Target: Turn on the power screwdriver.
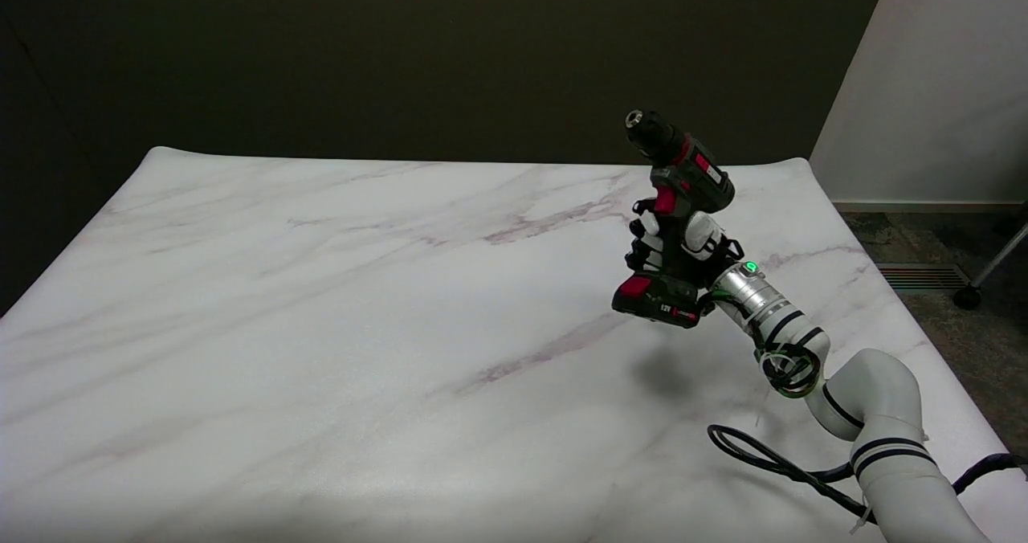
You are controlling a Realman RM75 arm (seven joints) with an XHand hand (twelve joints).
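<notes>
Right hand [681, 242] grips power screwdriver [676, 206] by handle, lifted clear above marble worktop [361, 326]; chuck points up-left, battery below, red trigger under fingers [647, 234].

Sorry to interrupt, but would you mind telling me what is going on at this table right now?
The robot's right hand grips a power screwdriver by its handle and holds it up above the marble table, clear of the surface. The chuck points up and away towards the far left, with the battery at the bottom. Fingers wrap the handle near the red trigger; whether the tool is running cannot be told from this view.
</notes>
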